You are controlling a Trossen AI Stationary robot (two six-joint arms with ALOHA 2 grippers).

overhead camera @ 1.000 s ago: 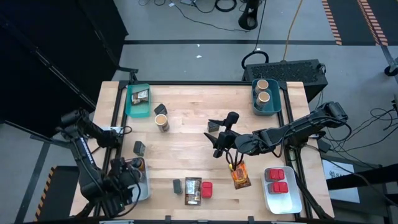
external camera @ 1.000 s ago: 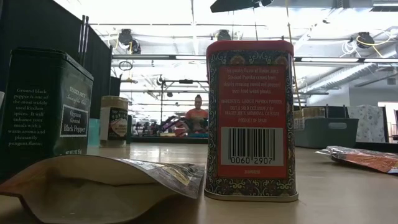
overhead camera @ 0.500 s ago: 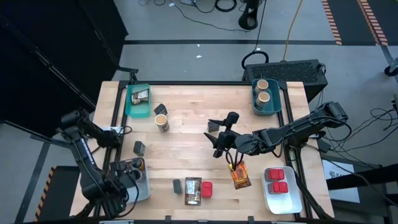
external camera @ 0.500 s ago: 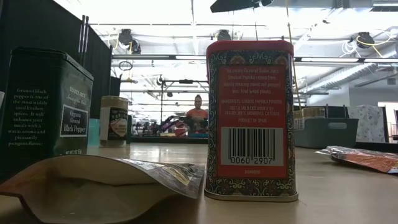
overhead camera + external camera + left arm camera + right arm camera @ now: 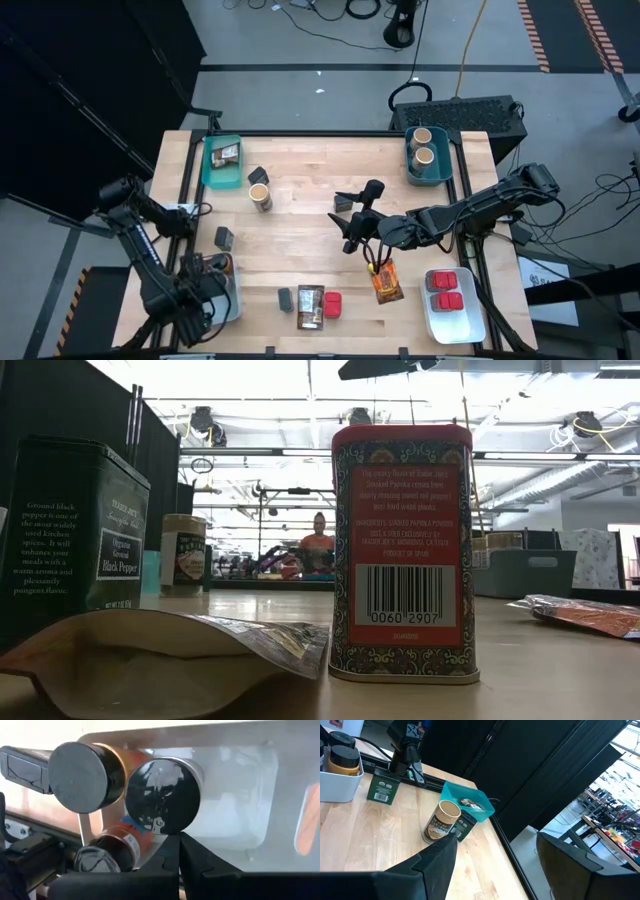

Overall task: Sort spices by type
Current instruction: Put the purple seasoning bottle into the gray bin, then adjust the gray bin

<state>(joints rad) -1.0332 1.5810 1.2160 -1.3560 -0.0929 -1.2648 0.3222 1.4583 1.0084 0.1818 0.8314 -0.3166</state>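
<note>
My left gripper [image 5: 203,285] points down, shut, over the white bin [image 5: 232,300] at the near left. In that bin two jars with black lids [image 5: 82,777] [image 5: 162,795] stand upright and a third [image 5: 107,857] stands upright too. The shut fingertips [image 5: 178,837] stand at the rim of the middle jar's lid. My right gripper [image 5: 346,222] hangs open over the table's middle, holding nothing. Loose on the table are a tan cylinder [image 5: 260,196], dark tins [image 5: 223,238] [image 5: 258,176], a packet [image 5: 310,305], a red tin [image 5: 332,305] and an orange packet [image 5: 387,283]. My left gripper's shut fingertips come from above beside the rim of the middle jar's black lid [image 5: 172,827]. Whether they touch it, I cannot tell. Nothing is between the fingers.
A teal bin [image 5: 205,165] at the far left holds a packet. Another teal bin [image 5: 440,170] at the far right holds two tan cylinders. A white tray [image 5: 470,315] at the near right holds two red tins. Bare wood lies between the bins.
My left gripper has sunk a little over the white bin and its fingers have come together with nothing between them. My right arm has kept still.
</note>
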